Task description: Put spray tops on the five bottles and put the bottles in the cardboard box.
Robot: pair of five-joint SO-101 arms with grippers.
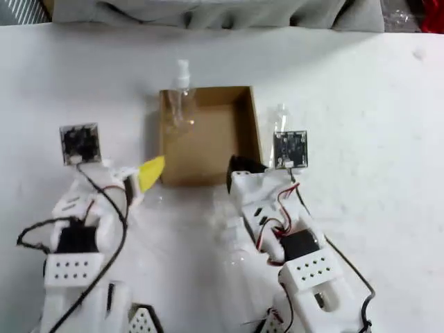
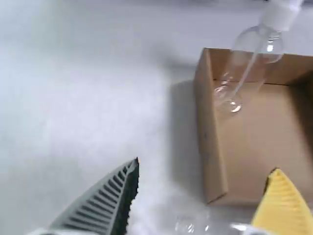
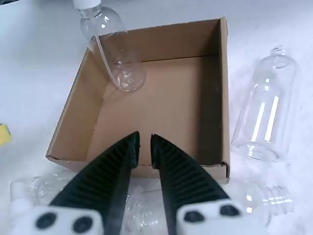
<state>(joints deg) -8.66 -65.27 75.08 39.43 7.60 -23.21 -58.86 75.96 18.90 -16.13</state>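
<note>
Capped bottle (image 3: 113,51) leans in box (image 3: 171,40) far corner, wall props it. My left fingers (image 2: 115,196) wide open, empty; right fingers (image 3: 117,166) almost closed, empty, at box near edge.

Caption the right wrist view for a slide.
Right tool near the cardboard box; one spray-topped bottle leans inside.

No legible txt (none anywhere).
</note>
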